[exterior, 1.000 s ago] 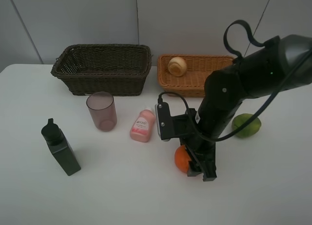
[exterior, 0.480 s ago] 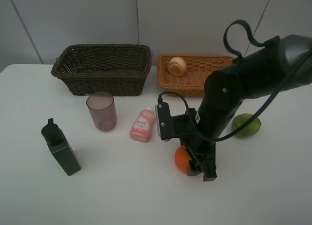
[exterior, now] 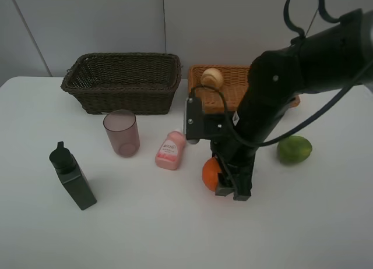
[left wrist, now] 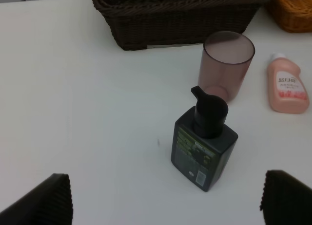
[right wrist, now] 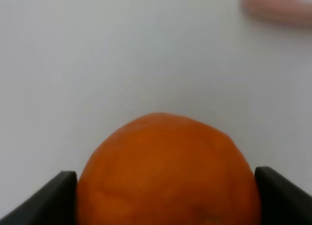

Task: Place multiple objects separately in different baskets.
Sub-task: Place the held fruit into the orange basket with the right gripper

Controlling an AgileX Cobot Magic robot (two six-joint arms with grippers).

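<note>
1. The right arm (exterior: 303,59) comes in from the far right of the high view, its dark upper link slanting down toward the middle.
2. It bends at the elbow, and the forearm (exterior: 259,120) drops steeply toward the desk (exterior: 145,234).
3. A black cable (exterior: 300,16) loops above the upper link.
4. The right gripper (exterior: 224,184) points downward, its jaws closed on the orange tangerine (exterior: 210,173).
5. In the right wrist view one dark jaw tip presses against each flank of the fruit.
6. The left gripper (left wrist: 165,205) shows only in its own wrist view, with its jaws spread wide apart over bare desk.
</note>
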